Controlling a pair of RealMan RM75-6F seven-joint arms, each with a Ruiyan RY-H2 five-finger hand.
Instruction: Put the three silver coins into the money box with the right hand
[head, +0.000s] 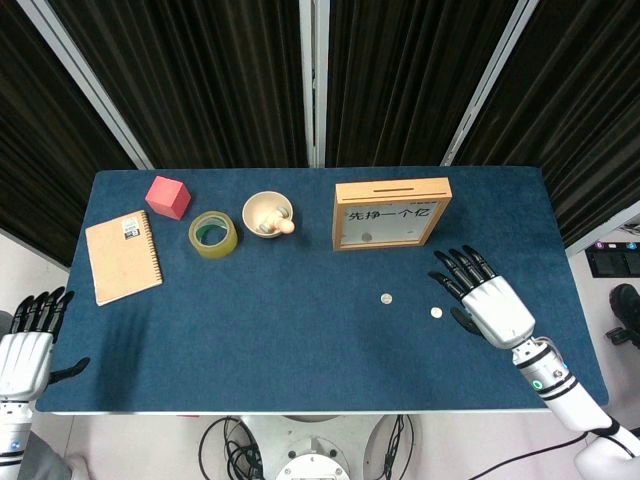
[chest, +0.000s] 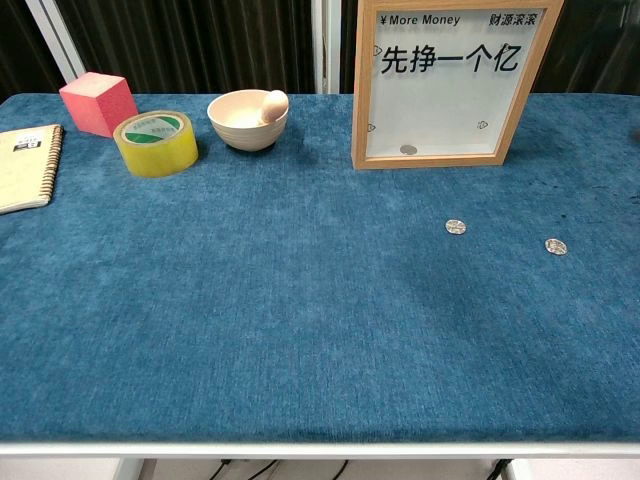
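Note:
The wooden money box (head: 391, 213) (chest: 452, 84) stands upright at the back of the blue table, with one silver coin (head: 367, 237) (chest: 408, 150) lying inside behind its clear front. Two more silver coins lie on the cloth in front of it: one (head: 386, 298) (chest: 456, 227) to the left, the other (head: 436, 312) (chest: 556, 246) to the right. My right hand (head: 485, 298) hovers open, fingers spread, just right of the right coin and holds nothing. My left hand (head: 25, 345) is open, off the table's left front corner. The chest view shows neither hand.
Along the back left are a red cube (head: 168, 196), a roll of yellow tape (head: 213, 233), and a cream bowl (head: 268, 214) with an egg-like object in it. A tan notebook (head: 122, 256) lies at the far left.

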